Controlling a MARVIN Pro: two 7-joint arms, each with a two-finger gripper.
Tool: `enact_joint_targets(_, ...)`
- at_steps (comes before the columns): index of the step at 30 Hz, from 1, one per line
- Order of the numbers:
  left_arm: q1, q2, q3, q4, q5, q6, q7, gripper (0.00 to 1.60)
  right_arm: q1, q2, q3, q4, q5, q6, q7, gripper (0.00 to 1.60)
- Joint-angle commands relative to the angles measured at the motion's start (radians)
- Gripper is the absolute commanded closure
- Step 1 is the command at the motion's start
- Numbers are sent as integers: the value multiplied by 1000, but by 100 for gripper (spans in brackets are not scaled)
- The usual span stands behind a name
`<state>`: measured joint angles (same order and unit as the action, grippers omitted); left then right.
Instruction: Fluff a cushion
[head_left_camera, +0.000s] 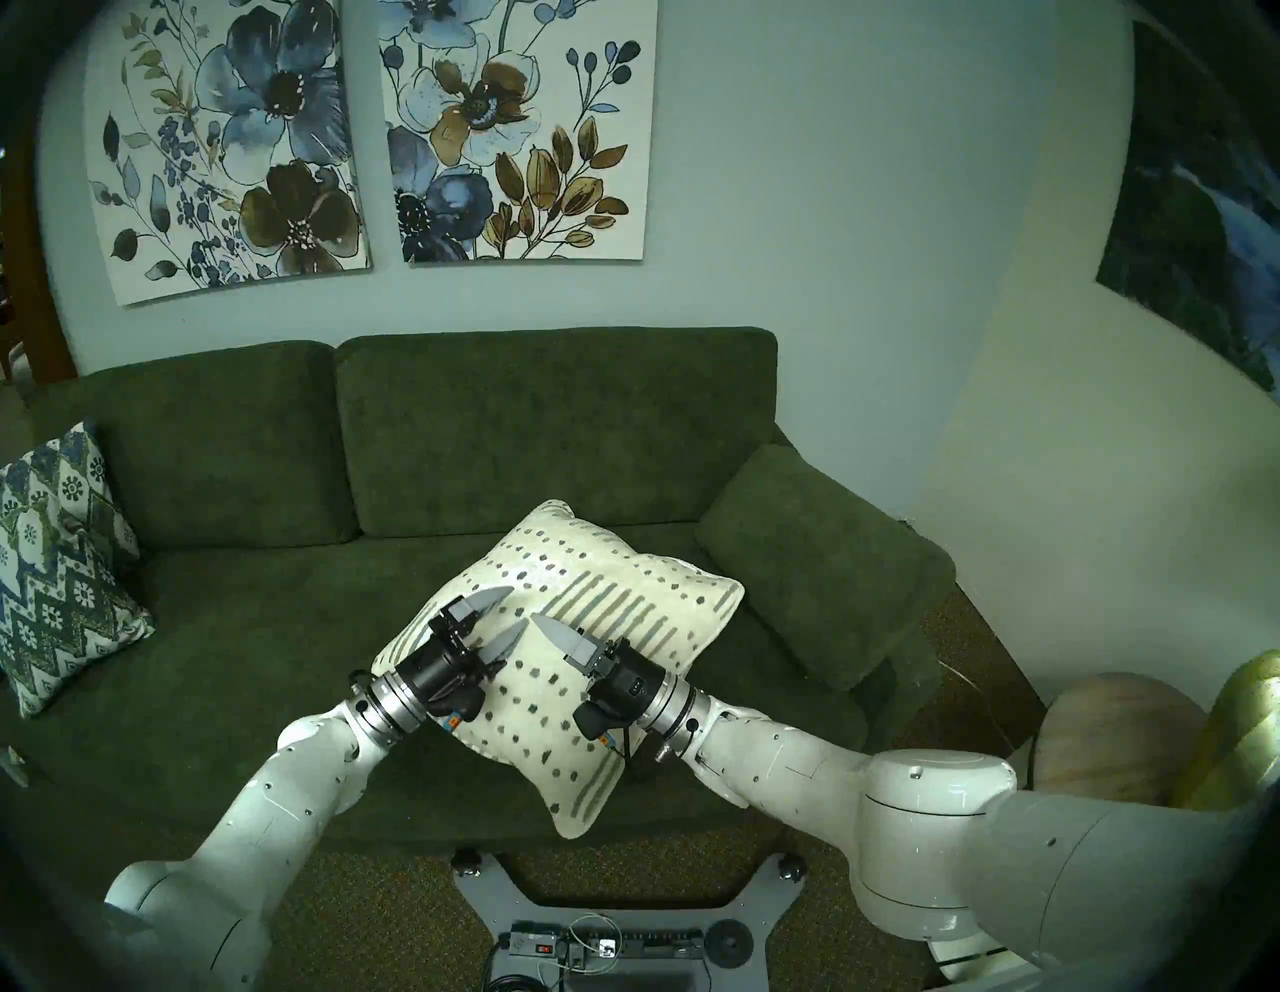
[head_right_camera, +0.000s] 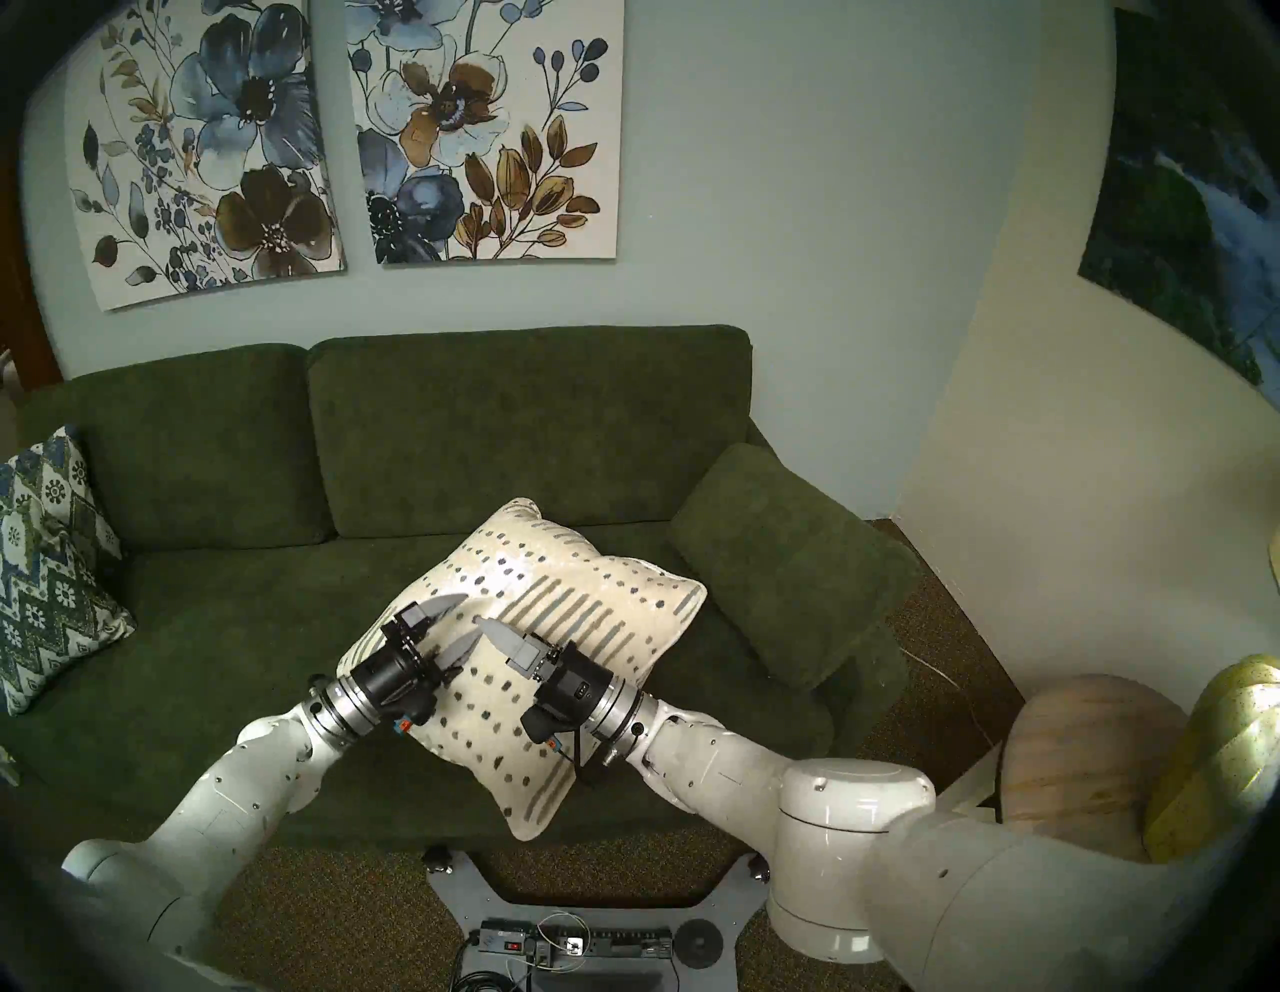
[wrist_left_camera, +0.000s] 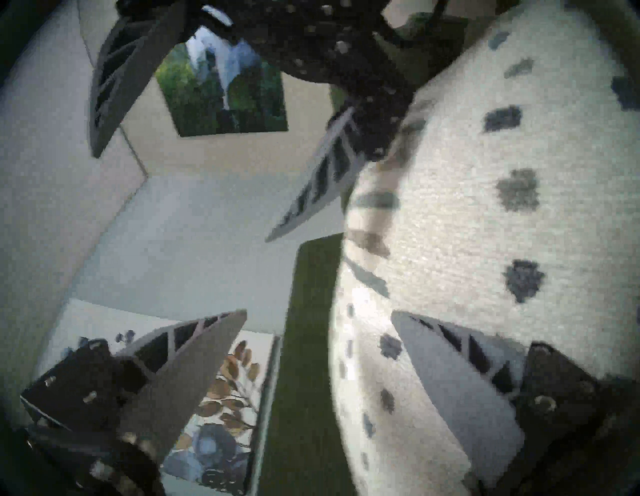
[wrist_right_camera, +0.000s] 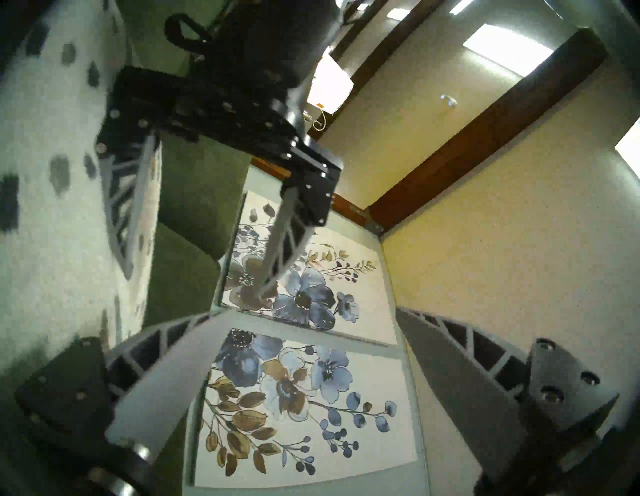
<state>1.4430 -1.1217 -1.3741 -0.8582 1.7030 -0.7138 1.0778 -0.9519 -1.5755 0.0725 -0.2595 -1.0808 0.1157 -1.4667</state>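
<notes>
The cream cushion with grey-green dots and dash stripes lies flat and turned cornerwise on the green sofa seat. Both grippers hover over its middle, tips nearly meeting. My left gripper is open, and in the left wrist view one of its fingers lies against the cushion's fabric. My right gripper is open too. In the right wrist view the floral pictures on the wall show between its fingers, with the cushion off to the side.
A blue-green zigzag pillow leans at the sofa's left end. The padded green sofa arm lies just right of the cushion. A beige round object and a gold one stand by my right arm. My base plate is on the carpet below.
</notes>
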Motion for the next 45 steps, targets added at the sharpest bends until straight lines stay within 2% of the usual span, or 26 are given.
enact_joint_targets(1,6,44,-22,-101,-9,-5,78,0,113,37,38,-9,4,30,-17,0)
enact_joint_targets(2,10,49,-24,-113,-9,-5,87,0,138,45,41,-6,3,35,-17,0)
enact_joint_targets(3,14,53,-26,-123,-9,-5,95,0,128,52,48,-7,3,37,-17,0)
enact_joint_targets(4,19,60,-28,-138,-9,-6,102,0,159,60,51,-5,2,41,-17,0)
enact_joint_targets(5,23,64,-31,-147,-10,-6,102,0,148,66,57,-5,2,43,-17,0)
enact_joint_targets(11,51,112,-65,-209,-19,-9,102,0,217,119,74,4,-2,60,-17,0)
enact_joint_targets(23,132,216,-171,-265,-44,-15,92,0,245,239,97,49,-3,81,-17,0)
enact_joint_targets(35,217,244,-214,-336,-62,-43,79,0,258,282,99,45,-12,86,-17,0)
enact_joint_targets(45,282,263,-251,-428,-90,-79,47,0,261,322,100,4,-26,90,-17,0)
